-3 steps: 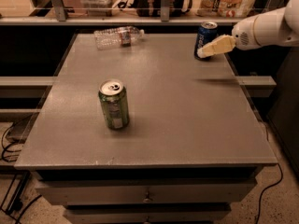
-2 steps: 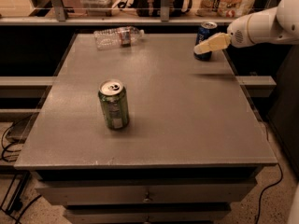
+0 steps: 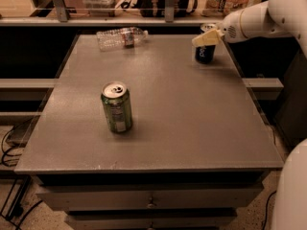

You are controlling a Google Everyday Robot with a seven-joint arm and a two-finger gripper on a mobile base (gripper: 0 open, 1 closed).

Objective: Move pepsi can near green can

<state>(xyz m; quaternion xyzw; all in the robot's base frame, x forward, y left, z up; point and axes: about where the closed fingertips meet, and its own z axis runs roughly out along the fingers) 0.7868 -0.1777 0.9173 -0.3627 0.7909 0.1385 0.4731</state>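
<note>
The pepsi can point(image 3: 205, 54) is dark blue and stands upright at the far right of the grey table point(image 3: 192, 128). My gripper point(image 3: 207, 38), cream coloured, comes in from the right and sits over the upper part of the pepsi can, hiding its upper middle. The green can point(image 3: 116, 107) stands upright on the left middle of the table, with a pale label patch and a silver pull-tab top. It is far from the pepsi can and the gripper.
A clear plastic bottle point(image 3: 122, 37) lies on its side at the far left of the table. A shelf with clutter point(image 3: 153, 4) runs behind the table. My white arm point(image 3: 268, 16) reaches in from the upper right. Drawers point(image 3: 151, 202) sit below the table's front edge.
My gripper has moved left from beside the pepsi can's right side to over its upper part. The pepsi can looks shifted slightly left. The green can and the bottle have not moved.
</note>
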